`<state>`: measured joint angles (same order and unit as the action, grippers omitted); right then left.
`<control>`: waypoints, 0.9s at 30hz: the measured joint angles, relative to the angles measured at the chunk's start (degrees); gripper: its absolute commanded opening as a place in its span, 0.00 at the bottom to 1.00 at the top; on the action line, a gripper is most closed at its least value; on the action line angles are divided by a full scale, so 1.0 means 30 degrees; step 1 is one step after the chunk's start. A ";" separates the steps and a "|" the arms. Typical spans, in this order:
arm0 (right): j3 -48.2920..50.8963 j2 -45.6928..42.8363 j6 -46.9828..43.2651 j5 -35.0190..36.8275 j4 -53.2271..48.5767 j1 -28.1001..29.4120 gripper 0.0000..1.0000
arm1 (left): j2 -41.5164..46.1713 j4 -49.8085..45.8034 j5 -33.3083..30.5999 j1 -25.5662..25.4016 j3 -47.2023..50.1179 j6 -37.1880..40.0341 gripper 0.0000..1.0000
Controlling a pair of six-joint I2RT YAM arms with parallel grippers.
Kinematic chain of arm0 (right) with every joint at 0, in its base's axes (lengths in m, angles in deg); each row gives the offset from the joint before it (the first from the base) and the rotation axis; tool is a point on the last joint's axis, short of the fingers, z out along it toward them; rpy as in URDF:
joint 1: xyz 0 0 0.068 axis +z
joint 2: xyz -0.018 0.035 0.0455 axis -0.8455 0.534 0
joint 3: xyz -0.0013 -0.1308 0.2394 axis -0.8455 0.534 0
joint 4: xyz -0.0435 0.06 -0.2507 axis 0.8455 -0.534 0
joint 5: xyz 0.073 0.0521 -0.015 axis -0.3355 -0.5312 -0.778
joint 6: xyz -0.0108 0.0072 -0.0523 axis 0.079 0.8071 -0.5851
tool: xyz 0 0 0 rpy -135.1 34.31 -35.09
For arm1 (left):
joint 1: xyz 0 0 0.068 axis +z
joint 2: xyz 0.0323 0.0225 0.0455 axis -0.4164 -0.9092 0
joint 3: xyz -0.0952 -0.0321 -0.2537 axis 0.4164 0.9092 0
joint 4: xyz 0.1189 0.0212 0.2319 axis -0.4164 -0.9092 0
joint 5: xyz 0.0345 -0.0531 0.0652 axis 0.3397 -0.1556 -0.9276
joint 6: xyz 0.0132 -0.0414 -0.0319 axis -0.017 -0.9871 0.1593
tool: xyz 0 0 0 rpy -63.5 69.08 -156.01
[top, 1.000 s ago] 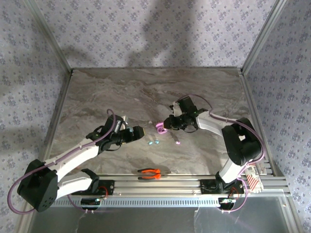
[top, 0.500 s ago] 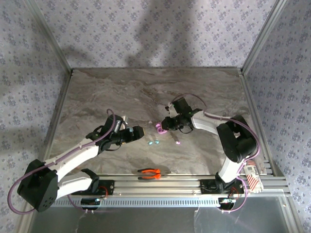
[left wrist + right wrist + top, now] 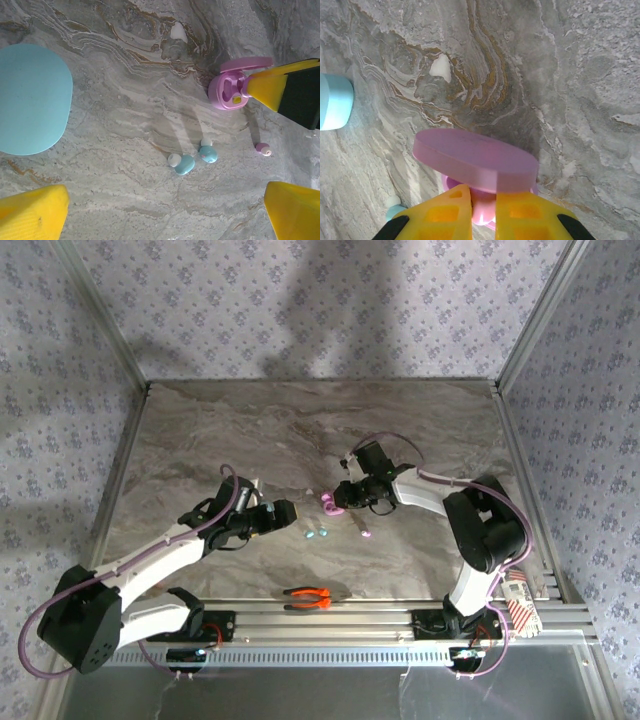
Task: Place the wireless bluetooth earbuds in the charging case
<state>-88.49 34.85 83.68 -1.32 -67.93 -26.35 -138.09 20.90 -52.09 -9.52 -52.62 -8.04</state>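
Right arm's on the move: its forearm has swung inward and the right tool (image 3: 342, 496) has crept a touch left, carrying a pink earbud with it. Left arm hasn't budged.

Big picture: walls (image 3: 300, 300) papered in a small purple flower print, with bare metal posts (image 3: 100, 315) at the corners. Below them sits the counter (image 3: 300, 430), smooth grey stone-look with brown swirling veins. On it lies a teal case (image 3: 32, 97), a closed matte oval pebble, flat on the surface. Orange-handled pliers (image 3: 308, 596) lie at the near edge, well apart from the action. The pink charging case stands with its glossy rounded lid (image 3: 475, 160) flipped up.

Now the tiny stuff. Two teal earbuds (image 3: 184, 163) lie side by side on the bare counter, bead-like with pale tips, between the two tools. One pinkish-purple earbud (image 3: 263, 148) rests loose just near the pink case, outside it.

And the tools: the right tool is pinched narrow, its yellow fingers (image 3: 440, 215) clamped on a pink earbud beneath the raised lid. The left tool (image 3: 162, 214) is spread wide, holding nothing, hanging over the teal earbuds.
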 measured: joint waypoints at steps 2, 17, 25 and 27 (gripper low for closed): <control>0.0000 0.0066 0.0000 0.0000 0.0000 0.0000 0.14 | 0.0000 0.0007 0.0000 0.0000 0.0000 0.0000 1.00; 0.0146 0.0087 0.0007 0.0204 0.0058 0.0022 0.15 | -0.0124 0.0240 0.0073 0.0007 0.0000 0.0000 1.00; 0.0146 0.0087 0.0000 0.0495 0.0051 0.0175 0.22 | -0.0160 0.0350 0.0073 0.0007 0.0000 -0.0007 1.00; 0.0146 0.0073 0.0000 0.0590 0.0051 0.0219 0.23 | -0.0160 0.0350 0.0080 0.0007 0.0000 -0.0007 1.00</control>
<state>-88.06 35.07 83.68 0.45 -67.78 -25.69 -138.57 21.95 -51.85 -9.50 -52.62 -8.06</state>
